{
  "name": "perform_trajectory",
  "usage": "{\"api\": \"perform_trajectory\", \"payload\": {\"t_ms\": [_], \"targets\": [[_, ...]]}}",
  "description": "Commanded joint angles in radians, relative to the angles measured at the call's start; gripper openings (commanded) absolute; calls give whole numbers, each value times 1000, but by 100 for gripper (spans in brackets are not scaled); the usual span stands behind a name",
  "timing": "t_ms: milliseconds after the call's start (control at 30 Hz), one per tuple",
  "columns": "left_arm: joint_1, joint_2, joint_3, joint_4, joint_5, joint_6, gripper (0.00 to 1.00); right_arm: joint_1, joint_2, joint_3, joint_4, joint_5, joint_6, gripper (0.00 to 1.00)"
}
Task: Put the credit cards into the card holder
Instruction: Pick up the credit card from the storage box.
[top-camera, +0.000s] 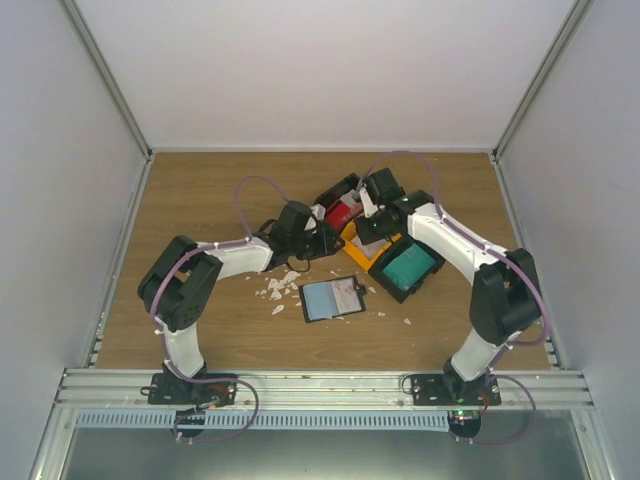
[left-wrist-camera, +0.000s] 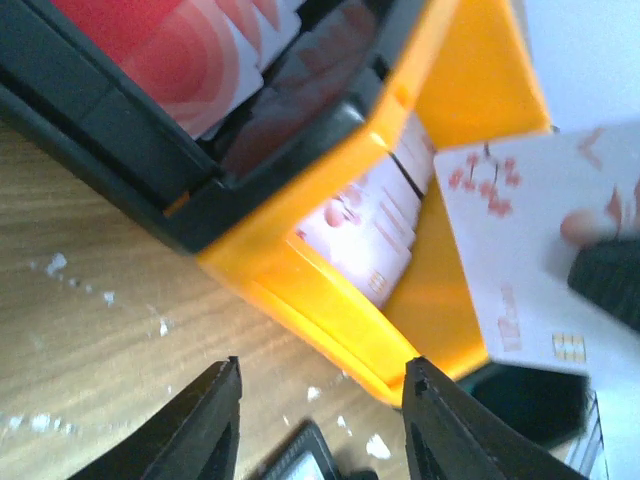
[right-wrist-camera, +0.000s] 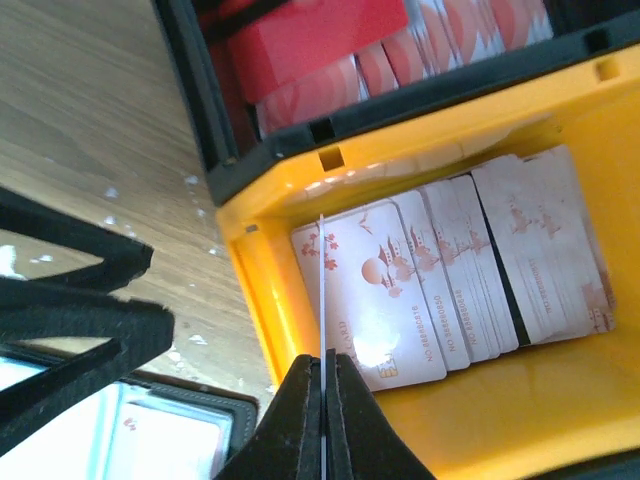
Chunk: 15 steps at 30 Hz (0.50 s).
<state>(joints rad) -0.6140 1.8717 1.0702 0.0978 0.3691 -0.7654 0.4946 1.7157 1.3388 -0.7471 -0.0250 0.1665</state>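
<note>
My right gripper (right-wrist-camera: 324, 358) is shut on a whitish credit card (right-wrist-camera: 322, 290), seen edge-on above a fanned row of whitish cards (right-wrist-camera: 450, 290) lying in the yellow bin (right-wrist-camera: 258, 290). The left wrist view shows that held card (left-wrist-camera: 520, 230) face-on, raised over the yellow bin (left-wrist-camera: 320, 320). My left gripper (left-wrist-camera: 322, 372) stands open and empty over the wood just left of that bin. The card holder (top-camera: 333, 298) lies open on the table between the arms, with a corner (left-wrist-camera: 300, 460) visible below the left jaws. In the top view, both grippers (top-camera: 320, 240) (top-camera: 368, 215) crowd the bins.
A black bin of red-and-white cards (top-camera: 340, 210) sits behind the yellow bin (top-camera: 355, 250). Another black bin with teal cards (top-camera: 407, 265) lies to its right. White crumbs (top-camera: 275, 290) are scattered left of the card holder. Walls enclose the table.
</note>
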Motion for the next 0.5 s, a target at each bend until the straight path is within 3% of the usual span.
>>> {"api": "perform_trajectory", "payload": {"t_ms": [0,233,467], "targets": [[3,-158,-106,172,-20,31,49,9,-108,-20,39,-67,40,0],[23,-352,-273,360,66,59,68,-10,-281,-176,198,-320,31,1],[53,-431,-350,493,258,8,75,-65,-402,-266,375,-680,93,1]]}}
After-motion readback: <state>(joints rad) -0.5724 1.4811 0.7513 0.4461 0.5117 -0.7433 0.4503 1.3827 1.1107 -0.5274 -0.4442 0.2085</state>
